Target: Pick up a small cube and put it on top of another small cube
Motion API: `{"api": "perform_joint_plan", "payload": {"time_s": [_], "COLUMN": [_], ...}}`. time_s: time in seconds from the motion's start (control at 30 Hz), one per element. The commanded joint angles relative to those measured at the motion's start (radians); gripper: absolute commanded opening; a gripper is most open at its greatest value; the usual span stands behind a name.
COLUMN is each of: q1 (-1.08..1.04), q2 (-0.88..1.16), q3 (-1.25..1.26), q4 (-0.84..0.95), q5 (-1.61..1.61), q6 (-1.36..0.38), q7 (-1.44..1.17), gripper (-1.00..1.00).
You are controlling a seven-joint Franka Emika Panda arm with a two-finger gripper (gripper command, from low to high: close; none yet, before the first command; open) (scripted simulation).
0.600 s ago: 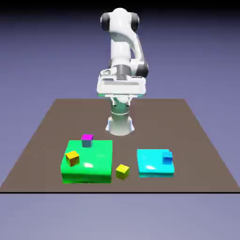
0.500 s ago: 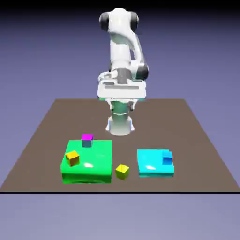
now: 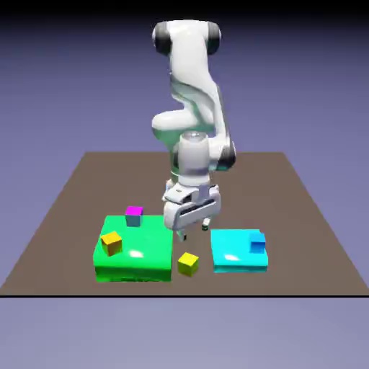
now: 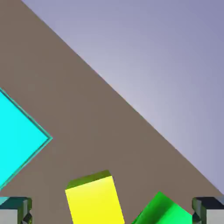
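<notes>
Both views show the pincer [image 3: 194,230] above the small cube [image 3: 188,263].

We found no writing, labels, brands, numbers or signs that we could read in either view.
</notes>
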Motion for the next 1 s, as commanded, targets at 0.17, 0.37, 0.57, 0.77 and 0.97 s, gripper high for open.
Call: {"api": "perform_joint_plan", "payload": {"time_s": [0.17, 0.37, 0.57, 0.77, 0.97], "q1": [0.034, -0.032, 0.070, 0.055, -0.155], "q2": [0.179, 0.314, 0.107, 0.043, -0.174], "q3": [-0.017, 0.065, -0.061, -0.034, 0.033], "q4": [0.048, 0.069, 0.037, -0.005, -0.073], "q5": [0.056, 0.154, 0.003, 0.031, -0.029], "q6": [0.012, 0.122, -0.048, -0.261, -0.509], "q7": [-0.160, -0.229, -0.123, -0.076, 0.041], "gripper": [0.00, -1.00, -1.00, -1.00, -1.00]}}
